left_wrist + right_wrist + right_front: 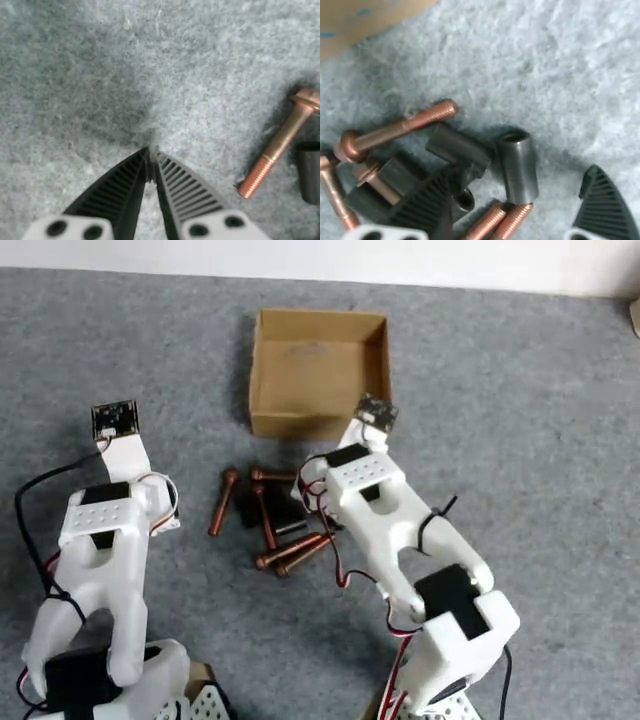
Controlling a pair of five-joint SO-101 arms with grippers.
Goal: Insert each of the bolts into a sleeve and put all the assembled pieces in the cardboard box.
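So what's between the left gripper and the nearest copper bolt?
Only bare grey carpet separates the left gripper from the copper bolt, per the left wrist view.

No legible text, perhaps print inside cardboard box (300,425)

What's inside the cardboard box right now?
The cardboard box floor looks bare, with no assembled pieces. Its near right corner is hidden behind the right arm.

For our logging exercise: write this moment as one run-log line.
left pincer: shut, over carpet | right pincer: open, above sleeves | bolts: loose on carpet | box: near pile
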